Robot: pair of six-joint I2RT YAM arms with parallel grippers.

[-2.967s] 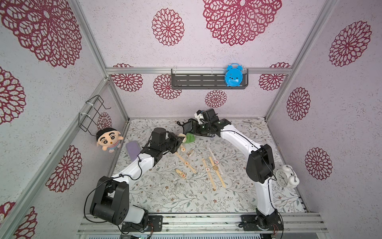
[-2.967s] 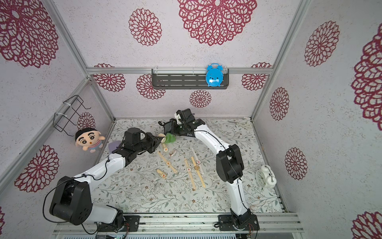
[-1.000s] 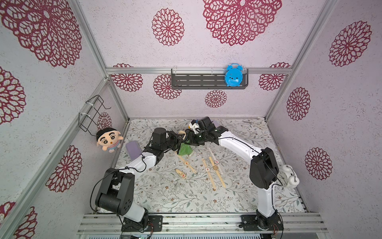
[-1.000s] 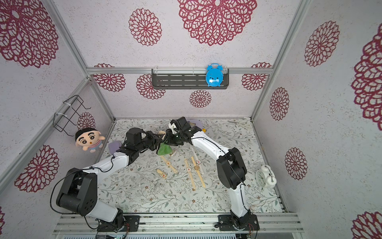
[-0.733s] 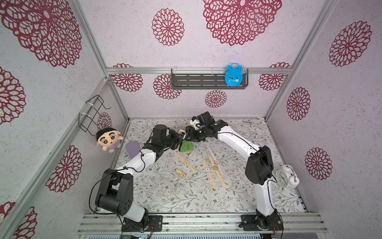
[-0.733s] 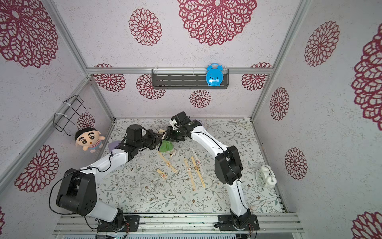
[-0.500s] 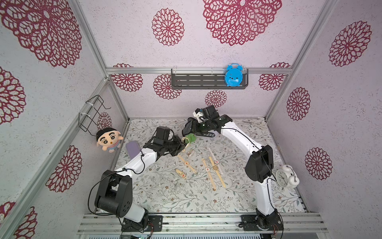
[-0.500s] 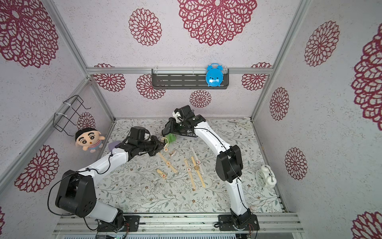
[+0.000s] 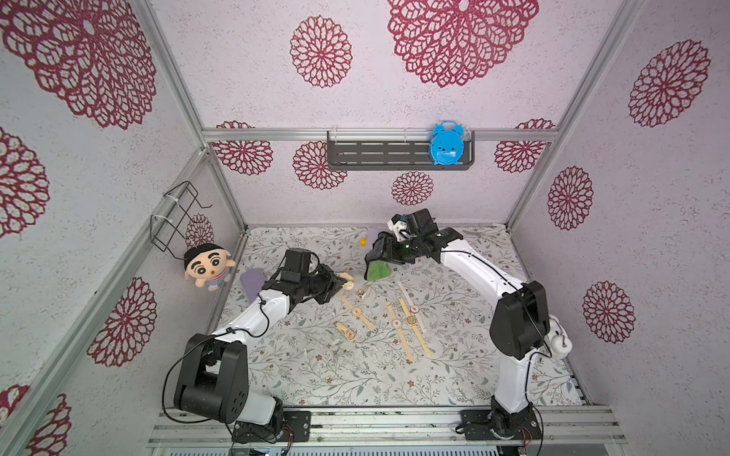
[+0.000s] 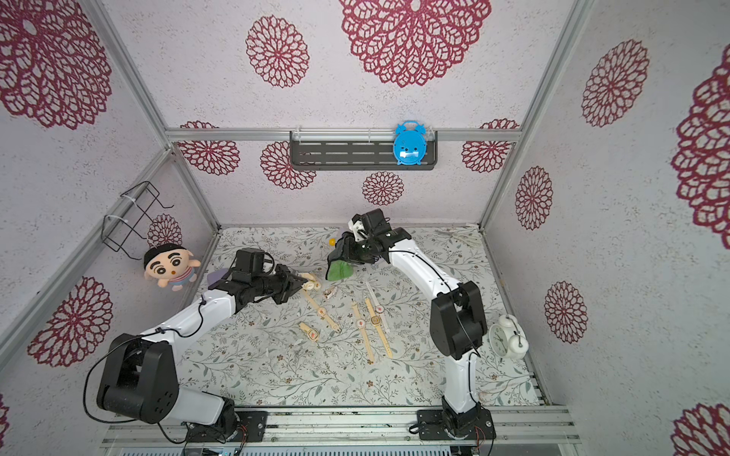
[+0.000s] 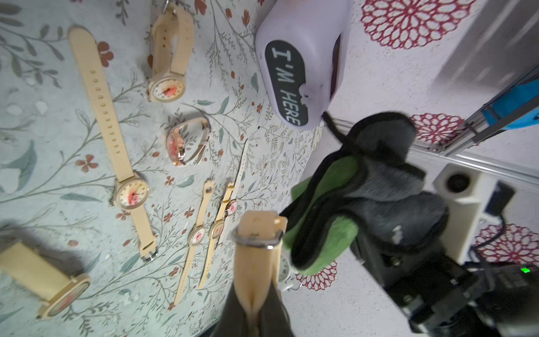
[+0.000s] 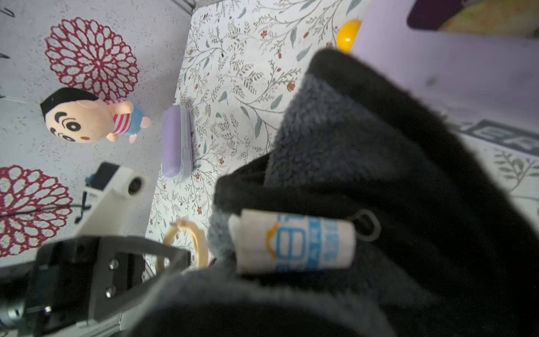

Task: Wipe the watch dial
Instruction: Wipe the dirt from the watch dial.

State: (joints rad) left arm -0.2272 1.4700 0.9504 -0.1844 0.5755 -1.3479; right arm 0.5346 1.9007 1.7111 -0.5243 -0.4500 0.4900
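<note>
left gripper (image 9: 339, 282) clamped on beige watch (image 11: 256, 256) strap, right gripper (image 9: 377, 256) clamped on green-grey cloth (image 9: 377, 272), cloth near watch, apart

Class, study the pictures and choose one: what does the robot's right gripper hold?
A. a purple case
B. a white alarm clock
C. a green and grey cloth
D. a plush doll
C: the right gripper is shut on the green and grey cloth, as both top views show; the left gripper grips a beige watch by its strap.
</note>
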